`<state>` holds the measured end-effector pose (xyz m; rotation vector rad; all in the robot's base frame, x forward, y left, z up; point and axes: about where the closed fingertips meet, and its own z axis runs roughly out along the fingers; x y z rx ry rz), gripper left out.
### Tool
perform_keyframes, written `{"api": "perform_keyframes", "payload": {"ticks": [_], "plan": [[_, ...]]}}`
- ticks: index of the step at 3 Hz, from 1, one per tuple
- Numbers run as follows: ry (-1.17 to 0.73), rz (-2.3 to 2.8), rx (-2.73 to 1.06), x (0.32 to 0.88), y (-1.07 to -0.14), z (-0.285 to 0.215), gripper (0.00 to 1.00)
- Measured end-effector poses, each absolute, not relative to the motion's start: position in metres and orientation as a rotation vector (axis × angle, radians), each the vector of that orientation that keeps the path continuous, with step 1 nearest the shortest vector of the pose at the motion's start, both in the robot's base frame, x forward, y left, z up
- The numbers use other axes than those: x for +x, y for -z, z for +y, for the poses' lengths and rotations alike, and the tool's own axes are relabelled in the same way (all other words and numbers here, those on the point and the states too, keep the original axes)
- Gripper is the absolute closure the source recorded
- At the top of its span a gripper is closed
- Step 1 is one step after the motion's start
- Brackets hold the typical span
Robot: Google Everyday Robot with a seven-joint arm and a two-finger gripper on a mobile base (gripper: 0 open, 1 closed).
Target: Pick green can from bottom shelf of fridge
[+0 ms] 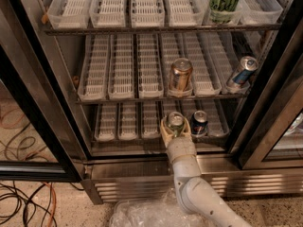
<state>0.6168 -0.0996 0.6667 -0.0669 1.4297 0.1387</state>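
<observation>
Camera view showed the gripper [175,125] clenched round the green can [175,119] at the front edge of the bottom shelf [128,127], ready to draw it from the fridge [142,171]
</observation>
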Motion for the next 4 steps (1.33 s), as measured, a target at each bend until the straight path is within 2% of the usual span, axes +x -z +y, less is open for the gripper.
{"api": "perform_keyframes", "payload": {"ticks": [2, 4], "plan": [[-0.213, 1.461, -0.172, 0.584, -0.665, -0.085, 1.0], [-0.249, 1.454, -0.205, 0.58, -0.674, -0.082, 1.0]]}}
